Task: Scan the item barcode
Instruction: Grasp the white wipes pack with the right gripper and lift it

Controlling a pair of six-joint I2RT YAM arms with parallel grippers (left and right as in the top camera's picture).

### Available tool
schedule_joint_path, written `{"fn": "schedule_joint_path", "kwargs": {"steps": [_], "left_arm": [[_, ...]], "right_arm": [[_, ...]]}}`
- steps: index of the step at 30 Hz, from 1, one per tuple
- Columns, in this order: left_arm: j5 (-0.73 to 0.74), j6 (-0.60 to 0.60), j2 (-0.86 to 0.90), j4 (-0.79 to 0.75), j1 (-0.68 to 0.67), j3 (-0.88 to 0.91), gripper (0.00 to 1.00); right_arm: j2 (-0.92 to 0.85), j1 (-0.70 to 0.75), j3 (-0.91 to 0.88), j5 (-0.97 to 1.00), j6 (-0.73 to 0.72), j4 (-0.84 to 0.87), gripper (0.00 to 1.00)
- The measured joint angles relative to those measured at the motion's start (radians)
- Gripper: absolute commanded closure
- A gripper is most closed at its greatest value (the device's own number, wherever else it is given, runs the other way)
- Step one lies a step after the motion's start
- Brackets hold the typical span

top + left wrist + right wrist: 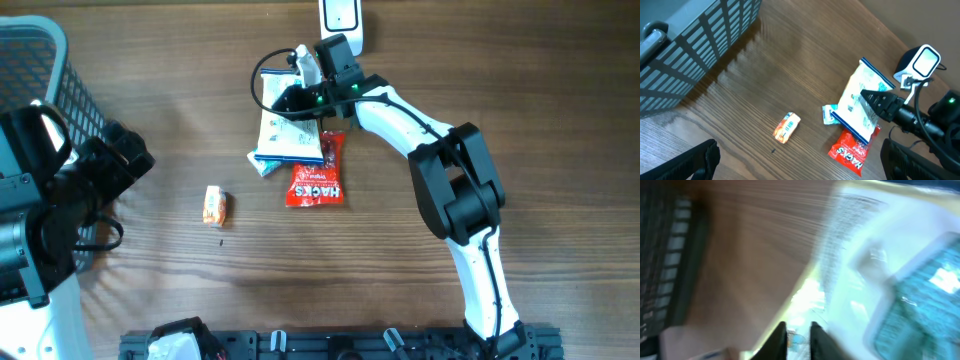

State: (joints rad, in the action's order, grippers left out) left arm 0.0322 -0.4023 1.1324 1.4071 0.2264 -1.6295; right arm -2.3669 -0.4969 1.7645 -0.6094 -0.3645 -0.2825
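The right pincer (799, 339) is closing on the middle of the white-and-blue packet (288, 142), its tips almost together with the wrapper between them; the wrist view is blurred. The packet lies on the wooden tabletop (420, 290), overlapping the top of a red Hacks candy bag (317, 182) and near the white barcode scanner (341, 14). A small orange sweet (215, 204) lies apart to the left. The left pincer (800, 157) hangs released beside the grey basket (45, 70).
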Motion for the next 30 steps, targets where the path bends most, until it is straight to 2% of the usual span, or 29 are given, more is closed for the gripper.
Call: {"fn": "schedule_joint_path", "kwargs": {"steps": [3,6,12,15,18,22,26,30], "left_arm": [[0.0,0.0,0.0,0.0,0.0,0.0,0.0],[0.0,0.0,0.0,0.0,0.0,0.0,0.0],[0.0,0.0,0.0,0.0,0.0,0.0,0.0],[0.0,0.0,0.0,0.0,0.0,0.0,0.0],[0.0,0.0,0.0,0.0,0.0,0.0,0.0],[0.0,0.0,0.0,0.0,0.0,0.0,0.0],[0.0,0.0,0.0,0.0,0.0,0.0,0.0],[0.0,0.0,0.0,0.0,0.0,0.0,0.0]], "right_arm": [[-0.001,0.004,0.001,0.13,-0.002,-0.063,0.9],[-0.001,0.033,0.01,0.181,0.006,-0.102,0.96],[0.006,0.183,0.011,0.008,0.002,-0.124,0.96],[0.064,0.214,0.011,-0.079,-0.002,-0.145,0.96],[0.172,0.175,0.011,-0.143,-0.002,-0.177,0.96],[0.191,0.061,-0.007,-0.145,0.021,-0.197,0.96],[0.154,-0.077,-0.045,0.048,-0.007,-0.202,0.96],[0.12,-0.15,-0.055,0.244,-0.04,-0.193,0.96]]}}
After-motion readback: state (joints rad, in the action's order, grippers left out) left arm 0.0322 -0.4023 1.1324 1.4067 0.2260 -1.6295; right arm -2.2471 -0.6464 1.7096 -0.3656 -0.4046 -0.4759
